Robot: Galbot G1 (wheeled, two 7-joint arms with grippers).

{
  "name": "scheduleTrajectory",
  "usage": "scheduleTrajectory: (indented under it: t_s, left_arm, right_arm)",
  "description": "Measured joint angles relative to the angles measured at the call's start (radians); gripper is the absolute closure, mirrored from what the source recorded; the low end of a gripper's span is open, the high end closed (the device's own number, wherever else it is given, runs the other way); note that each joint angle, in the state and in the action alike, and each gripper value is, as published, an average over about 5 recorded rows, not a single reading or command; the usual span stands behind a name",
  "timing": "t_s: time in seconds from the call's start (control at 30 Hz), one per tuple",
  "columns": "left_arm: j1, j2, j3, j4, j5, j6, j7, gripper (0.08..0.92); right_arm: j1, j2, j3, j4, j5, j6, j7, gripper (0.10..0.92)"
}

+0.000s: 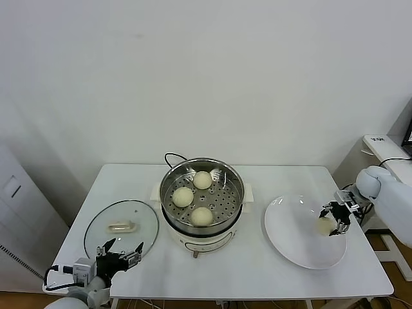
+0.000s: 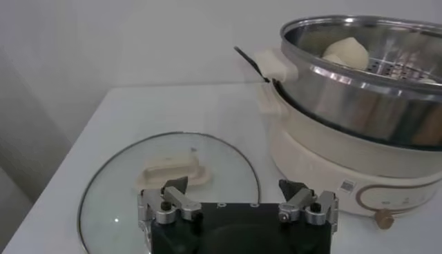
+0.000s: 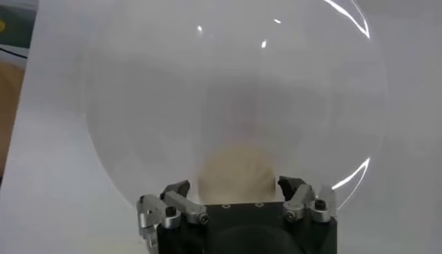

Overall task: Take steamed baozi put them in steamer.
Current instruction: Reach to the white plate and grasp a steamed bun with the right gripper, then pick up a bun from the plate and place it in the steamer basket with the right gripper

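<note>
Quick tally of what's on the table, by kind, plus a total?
Steamed baozi: 4. Three in the steamer; one on the plate between the right gripper's fingers.
Steamer: 1
Plate: 1
Glass lid: 1
Total: 7

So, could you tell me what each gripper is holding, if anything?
The right gripper brackets a baozi by its sides; grip unclear. The left gripper holds nothing.

Head camera overlooks the table; wrist cameras sit close, low.
</note>
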Motion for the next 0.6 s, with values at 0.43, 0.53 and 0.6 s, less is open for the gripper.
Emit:
scheduleTrajectory:
  t_s: [0.43, 0.53, 0.6]
  left_arm:
    - [0.002, -0.002, -0.005, -0.006, 0.0, 0.002, -0.002, 0.177]
    - [0.002, -0.001, -0.005, -0.008, 0.0, 0.004, -0.003, 0.177]
    - [0.002, 0.0, -0.006, -0.008, 0.0, 0.006, -0.004, 0.177]
  right_arm:
    - [0.02, -0.018, -0.023, 0.022, -0.005, -0.018, -0.03, 0.609]
    - [0.041, -0.034, -0.05, 0.044, 0.017, -0.029, -0.037, 0.609]
    - [0.065, -0.049, -0.081, 0.065, 0.044, -0.042, -0.042, 0.609]
